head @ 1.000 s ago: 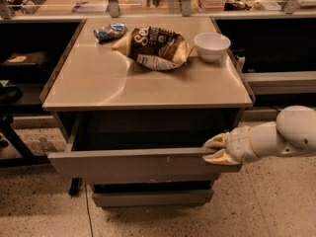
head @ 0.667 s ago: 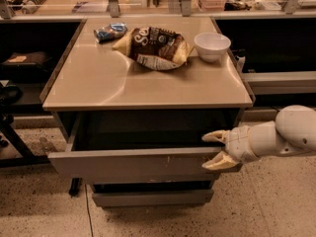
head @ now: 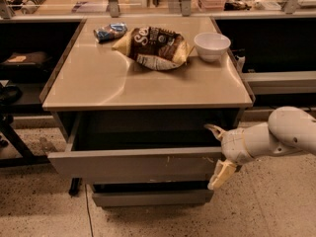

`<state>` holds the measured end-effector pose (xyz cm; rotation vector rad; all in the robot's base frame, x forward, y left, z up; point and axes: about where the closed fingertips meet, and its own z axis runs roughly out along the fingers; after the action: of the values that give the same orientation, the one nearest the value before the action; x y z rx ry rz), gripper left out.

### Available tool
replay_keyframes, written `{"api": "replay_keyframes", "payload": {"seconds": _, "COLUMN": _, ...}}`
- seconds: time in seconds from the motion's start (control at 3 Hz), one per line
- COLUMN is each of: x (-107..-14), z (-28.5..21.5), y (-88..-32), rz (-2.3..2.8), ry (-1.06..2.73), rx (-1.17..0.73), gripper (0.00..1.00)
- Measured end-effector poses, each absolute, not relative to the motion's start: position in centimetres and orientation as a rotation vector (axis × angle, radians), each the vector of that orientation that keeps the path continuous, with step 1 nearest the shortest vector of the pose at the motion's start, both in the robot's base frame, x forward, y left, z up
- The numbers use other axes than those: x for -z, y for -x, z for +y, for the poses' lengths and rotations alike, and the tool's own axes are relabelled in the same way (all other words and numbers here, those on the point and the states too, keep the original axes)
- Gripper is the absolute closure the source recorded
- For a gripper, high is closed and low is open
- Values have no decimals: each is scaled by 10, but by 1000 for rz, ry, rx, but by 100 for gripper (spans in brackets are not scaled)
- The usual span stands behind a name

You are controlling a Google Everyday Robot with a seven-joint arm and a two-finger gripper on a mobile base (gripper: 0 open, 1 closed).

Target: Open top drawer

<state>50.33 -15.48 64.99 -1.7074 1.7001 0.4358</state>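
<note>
Top drawer (head: 133, 164) stands open under the smooth beige cabinet top (head: 148, 90), front facing the camera, long axis left-right. Flat grey panel, scuffed right of centre. Gripper (head: 218, 152) at its right end, fingers spread wide (holding nothing). On top: crumpled chip bag (head: 155, 46), white bowl (head: 212, 46), blue packet (head: 109, 31).

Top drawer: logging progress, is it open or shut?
Open: the top drawer stands pulled well out, interior exposed. The open gripper is at its right end.
</note>
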Motion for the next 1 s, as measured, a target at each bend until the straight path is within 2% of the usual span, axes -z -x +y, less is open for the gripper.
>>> {"api": "replay_keyframes", "payload": {"seconds": 0.33, "x": -650, "z": -155, "y": -503, "rz": 1700, "ry": 1707, "rx": -436, "gripper": 0}}
{"api": "replay_keyframes", "payload": {"seconds": 0.67, "x": -650, "z": -155, "y": -503, "rz": 1700, "ry": 1707, "rx": -436, "gripper": 19}}
{"api": "replay_keyframes", "payload": {"seconds": 1.0, "x": -650, "z": -155, "y": -503, "rz": 1700, "ry": 1709, "rx": -436, "gripper": 42}}
